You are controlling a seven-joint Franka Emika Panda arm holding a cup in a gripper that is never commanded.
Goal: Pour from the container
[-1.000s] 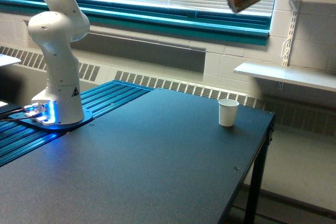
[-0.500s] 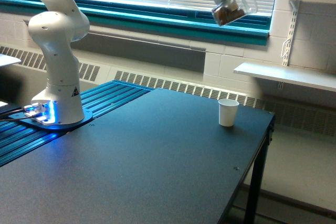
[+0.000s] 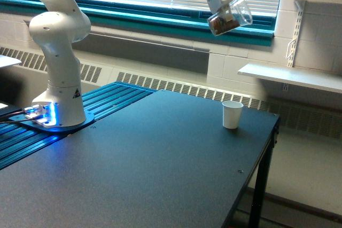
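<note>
Tool (image 3: 218, 1) pinching clear handled cup (image 3: 228, 17) of brown granules, tilted, high above table (image 3: 160, 158); white paper cup (image 3: 232, 114) well below, looks unfilled; pour not begun

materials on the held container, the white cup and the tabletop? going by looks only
Container: clear, glossy, likely plastic; the blinds and brown granules show through it.
White cup: matte white, thin rolled rim, probably paper.
Tabletop: dark, smooth, with a soft window sheen; looks like laminate or coated board, but this view cannot settle it.
</note>
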